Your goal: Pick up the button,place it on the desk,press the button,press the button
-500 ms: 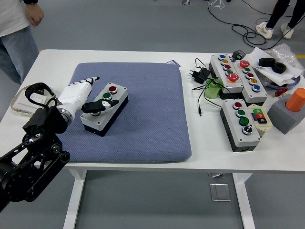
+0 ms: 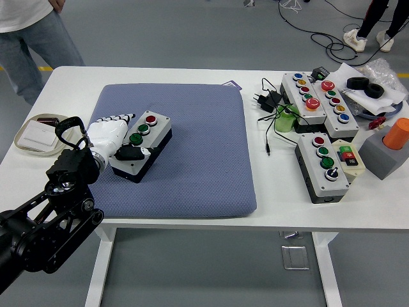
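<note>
A grey button box [image 2: 146, 144] with a black base lies on the blue pad [image 2: 192, 153], left of centre. It carries a red button [image 2: 151, 119] at its far end and a green button [image 2: 136, 138] in the middle. My left hand [image 2: 128, 135], white with black fingertips, lies against the box's left side. Its fingers [image 2: 121, 118] are stretched out beside the box and its thumb rests across the near end of the box top, hiding the control there. The box rests on the pad. My right arm is out of view.
Three more button boxes [image 2: 323, 166] [image 2: 303, 93] [image 2: 333, 97] lie at the right, with cables and a plug [image 2: 268, 101], a green cup [image 2: 285, 120] and an orange cylinder on a grey block [image 2: 388, 150]. A white tray [image 2: 33, 135] sits at the left edge. A person [image 2: 32, 29] stands at the far left.
My left hand has slid toward me along the box; its thumb left the middle and now covers the near end, uncovering the green button. The person stepped to the right.
</note>
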Robot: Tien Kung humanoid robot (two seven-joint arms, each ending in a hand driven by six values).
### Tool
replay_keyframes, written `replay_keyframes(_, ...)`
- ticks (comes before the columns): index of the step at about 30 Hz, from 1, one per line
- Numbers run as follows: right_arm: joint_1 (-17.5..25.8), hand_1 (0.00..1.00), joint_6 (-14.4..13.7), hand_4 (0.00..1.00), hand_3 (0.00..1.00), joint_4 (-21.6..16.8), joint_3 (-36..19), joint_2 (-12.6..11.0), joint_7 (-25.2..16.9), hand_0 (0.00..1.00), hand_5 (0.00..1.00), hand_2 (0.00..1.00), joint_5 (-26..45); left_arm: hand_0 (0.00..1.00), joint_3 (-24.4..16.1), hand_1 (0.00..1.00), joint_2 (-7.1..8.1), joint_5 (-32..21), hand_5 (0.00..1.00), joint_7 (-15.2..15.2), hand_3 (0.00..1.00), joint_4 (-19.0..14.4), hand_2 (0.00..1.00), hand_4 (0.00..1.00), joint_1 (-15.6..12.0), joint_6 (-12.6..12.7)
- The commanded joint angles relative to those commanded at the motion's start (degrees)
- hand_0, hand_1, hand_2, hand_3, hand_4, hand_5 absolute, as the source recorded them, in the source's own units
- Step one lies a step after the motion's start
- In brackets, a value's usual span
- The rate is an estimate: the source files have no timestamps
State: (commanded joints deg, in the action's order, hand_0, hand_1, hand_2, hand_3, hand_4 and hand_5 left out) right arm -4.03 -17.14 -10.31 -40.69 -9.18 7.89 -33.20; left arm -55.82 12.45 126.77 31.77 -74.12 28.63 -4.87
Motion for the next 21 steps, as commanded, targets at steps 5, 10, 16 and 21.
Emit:
replay_keyframes(5,0.0,0.482,0.0,0.278,0.583,0.0,-0.3,-0.1,0.0,0.632,0.034,0.536,-0.4,0.887,0.1,0.988,-0.45,-0.3,0.856,1.3,0.998,1.9,0.998,0.998,0.8,0.0)
replay_keyframes(10,0.0,0.477,-0.2,0.275,0.582,0.0,-0.6,-0.1,0.0,0.631,0.029,0.535,-0.7,0.829,0.9,0.926,-0.63,-1.0,0.848,1.5,0.998,3.3,0.998,0.998,1.3,1.0)
replay_keyframes(16,0.2,0.476,-0.2,0.275,0.582,0.0,-0.8,-0.2,0.1,0.632,0.028,0.532,-1.0,0.79,1.8,0.89,-1.07,-1.5,0.826,1.2,0.998,4.9,0.983,0.998,1.7,0.2)
replay_keyframes(21,0.4,0.473,-0.2,0.274,0.583,0.0,-0.8,-0.2,0.1,0.632,0.026,0.53,-1.2,0.742,1.9,0.862,-1.22,-1.7,0.676,0.5,0.998,5.0,0.964,0.998,1.8,-0.3)
